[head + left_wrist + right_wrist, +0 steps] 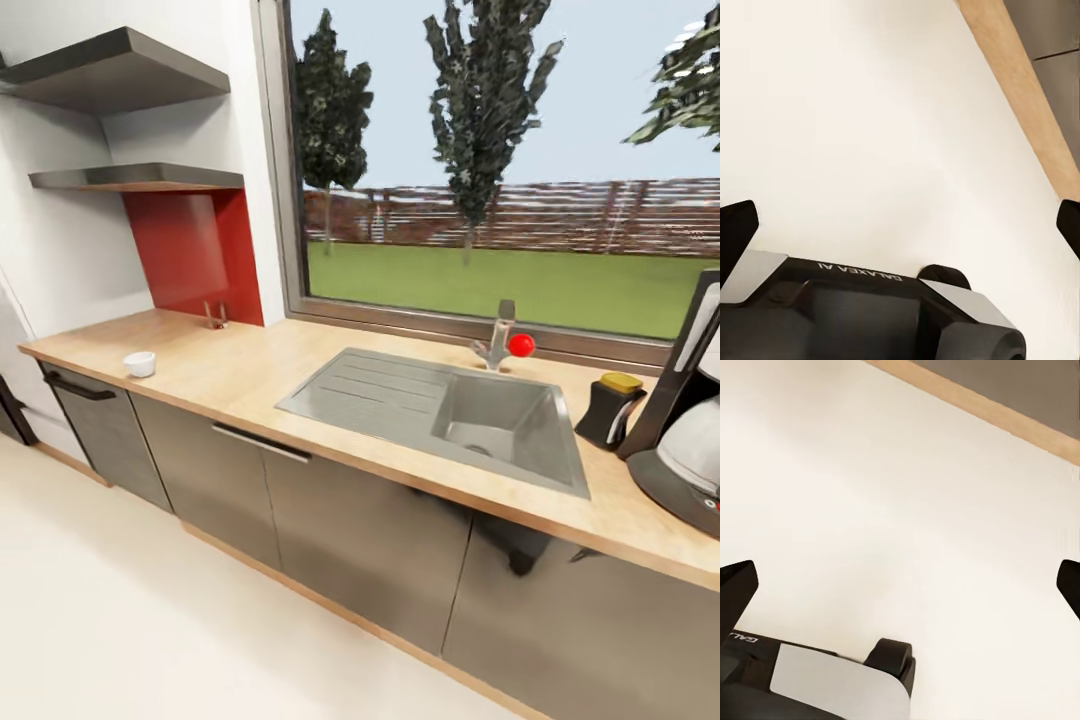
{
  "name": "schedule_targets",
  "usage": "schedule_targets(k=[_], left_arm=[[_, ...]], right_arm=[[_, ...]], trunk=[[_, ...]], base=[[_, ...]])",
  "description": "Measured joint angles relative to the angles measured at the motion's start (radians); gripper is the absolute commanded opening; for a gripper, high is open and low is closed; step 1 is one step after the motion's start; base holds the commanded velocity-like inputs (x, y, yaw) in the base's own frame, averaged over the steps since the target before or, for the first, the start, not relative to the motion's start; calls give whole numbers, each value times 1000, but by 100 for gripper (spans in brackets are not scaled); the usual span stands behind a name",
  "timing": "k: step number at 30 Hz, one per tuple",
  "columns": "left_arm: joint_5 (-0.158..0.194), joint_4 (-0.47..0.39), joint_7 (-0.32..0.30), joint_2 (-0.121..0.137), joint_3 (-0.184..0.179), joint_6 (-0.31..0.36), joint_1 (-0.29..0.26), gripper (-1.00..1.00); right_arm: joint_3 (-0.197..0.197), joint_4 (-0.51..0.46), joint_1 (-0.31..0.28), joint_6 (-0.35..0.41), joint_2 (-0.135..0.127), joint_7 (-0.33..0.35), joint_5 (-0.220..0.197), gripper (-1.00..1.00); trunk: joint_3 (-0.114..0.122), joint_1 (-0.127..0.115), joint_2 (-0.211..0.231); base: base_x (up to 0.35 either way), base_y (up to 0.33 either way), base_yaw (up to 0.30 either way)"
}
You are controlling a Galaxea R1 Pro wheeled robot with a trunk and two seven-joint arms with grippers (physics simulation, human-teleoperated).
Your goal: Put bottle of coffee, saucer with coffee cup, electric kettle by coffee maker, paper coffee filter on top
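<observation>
The coffee maker (pixel 688 430) stands at the right end of the kitchen countertop (pixel 250 375), cut off by the picture's edge. Just left of it sits the bottle of coffee (pixel 612 408), squat and dark with a yellowish top. Far along the worktop to the left rests a small white coffee cup (pixel 140 363) near the front edge. In the left wrist view my left gripper (pixel 900 225) is open over pale floor, its dark fingertips (pixel 736 225) far apart. My right gripper (pixel 900 585) is likewise open above the floor, with nothing between its fingers.
A grey inset sink (pixel 440 410) with a red-knobbed tap (pixel 503 345) fills the worktop's middle. A small metal holder (pixel 215 316) stands by the red backsplash. Two wall shelves (pixel 140 178) hang at the upper left. Dark cabinet fronts (pixel 370 530) run below, with pale floor before them.
</observation>
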Motion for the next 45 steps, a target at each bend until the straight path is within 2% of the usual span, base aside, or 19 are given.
schedule_targets(k=[15,22,31,45], left_arm=[[0,0,0,2,0,0,0,100],[0,0,0,2,0,0,0,100],[0,0,0,2,0,0,0,100],[1,0,0,2,0,0,0,100]], right_arm=[[0,0,0,0,0,1,0,100],[-1,5,0,3,4,-54,0,100],[2,31,0,3,6,-65,0,100],[3,32,0,2,11,-92,0,100]], trunk=[[0,0,0],[0,0,0],[0,0,0],[0,0,0]], base=[[83,118,185],[82,125,146],[155,225,52],[12,17,259]])
